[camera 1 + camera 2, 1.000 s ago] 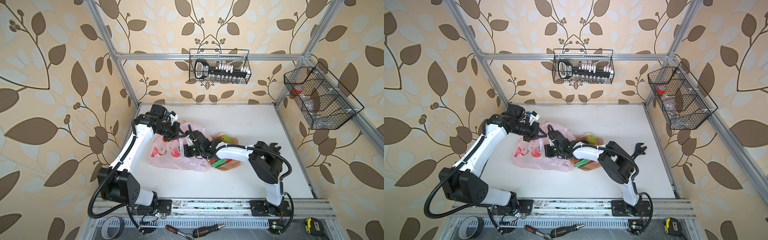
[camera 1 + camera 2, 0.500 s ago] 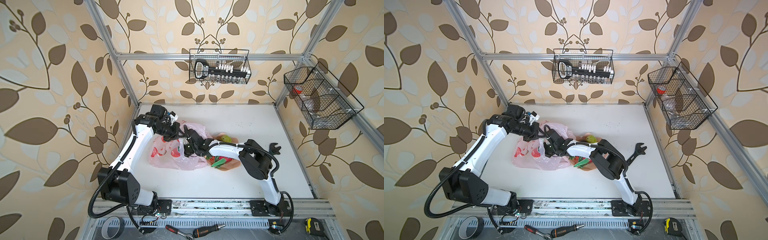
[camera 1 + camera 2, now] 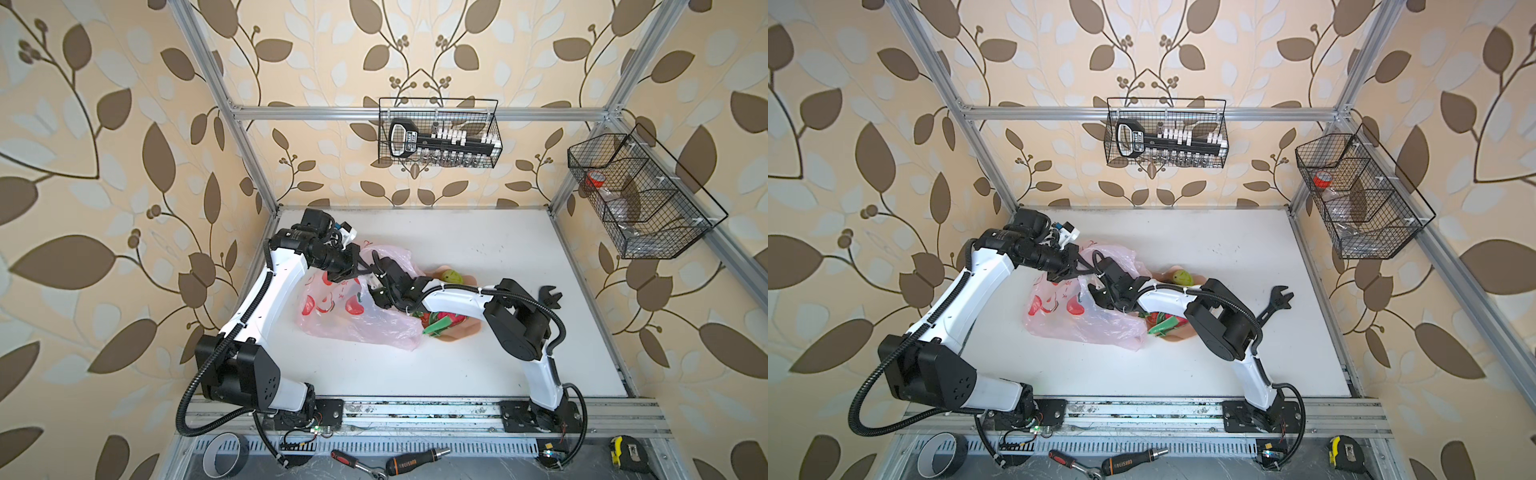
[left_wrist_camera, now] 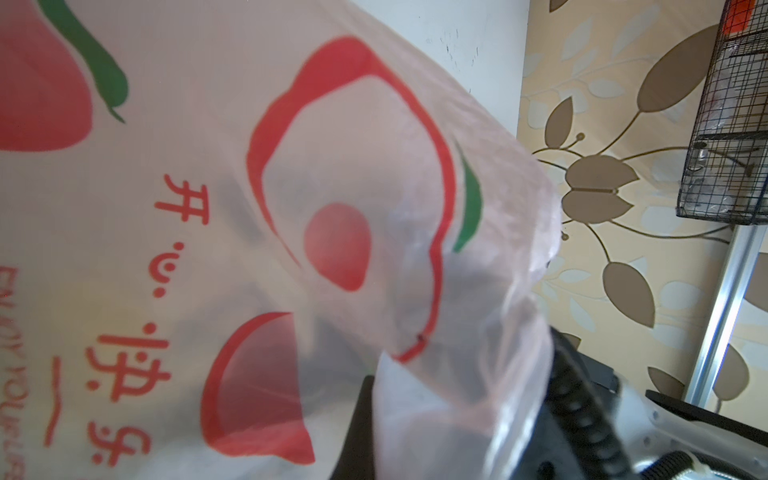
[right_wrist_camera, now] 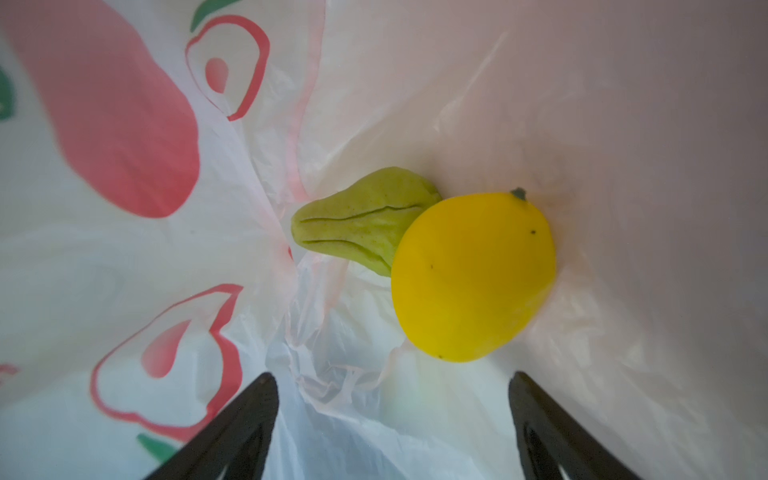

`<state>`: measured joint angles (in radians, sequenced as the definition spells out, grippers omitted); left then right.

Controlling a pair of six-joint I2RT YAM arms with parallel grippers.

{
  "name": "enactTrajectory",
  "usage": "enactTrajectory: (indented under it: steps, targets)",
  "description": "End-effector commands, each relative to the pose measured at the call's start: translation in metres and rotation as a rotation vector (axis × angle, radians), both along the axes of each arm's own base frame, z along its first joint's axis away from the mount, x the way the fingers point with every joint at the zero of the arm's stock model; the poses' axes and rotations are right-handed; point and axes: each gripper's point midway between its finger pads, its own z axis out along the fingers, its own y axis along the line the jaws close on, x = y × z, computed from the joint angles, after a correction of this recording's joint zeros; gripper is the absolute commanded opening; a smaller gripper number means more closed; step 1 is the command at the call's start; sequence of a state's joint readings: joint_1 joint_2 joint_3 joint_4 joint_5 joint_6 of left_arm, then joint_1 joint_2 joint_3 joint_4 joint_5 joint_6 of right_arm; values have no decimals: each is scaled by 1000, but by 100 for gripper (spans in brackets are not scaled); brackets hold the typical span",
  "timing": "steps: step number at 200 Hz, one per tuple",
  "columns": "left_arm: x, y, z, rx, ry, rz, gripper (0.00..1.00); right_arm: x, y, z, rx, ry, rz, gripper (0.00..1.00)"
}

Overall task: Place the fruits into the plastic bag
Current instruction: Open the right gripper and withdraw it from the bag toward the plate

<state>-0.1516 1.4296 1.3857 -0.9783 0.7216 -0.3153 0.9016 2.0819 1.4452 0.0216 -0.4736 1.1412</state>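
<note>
Two fruits lie in the pink plastic bag (image 5: 582,104): lemon (image 5: 473,278) touching wrinkled pear (image 5: 357,220). Right gripper (image 5: 390,376) gapes; left gripper (image 3: 363,268) pinches plastic.

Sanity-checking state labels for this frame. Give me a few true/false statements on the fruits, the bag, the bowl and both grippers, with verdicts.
1. The lemon lies inside the plastic bag. True.
2. The right gripper is clamped on the lemon. False: its jaws stand wide open with nothing between them, and the lemon lies free ahead of them.
3. The green pear lies against the lemon in the bag. True.
4. The bowl is empty. False: the dragon fruit lies in it.
5. The left gripper is shut on the bag at its mouth, holding it up. True.
</note>
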Motion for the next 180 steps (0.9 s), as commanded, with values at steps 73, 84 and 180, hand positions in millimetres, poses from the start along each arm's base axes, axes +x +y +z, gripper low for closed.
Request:
enactTrajectory:
  steps: [73, 84, 180]
  targets:
    - [1, 0, 13, -6, -60, 3, 0, -27, -53, 42, 20, -16, -42, 89]
    - [1, 0, 13, -8, -61, 3, 0, -31, -61, 44, 0, -27, -45, 89]
    - [-1, -7, 19, -56, -92, -40, 0, -54, -156, 55, -278, -187, -105, 88]
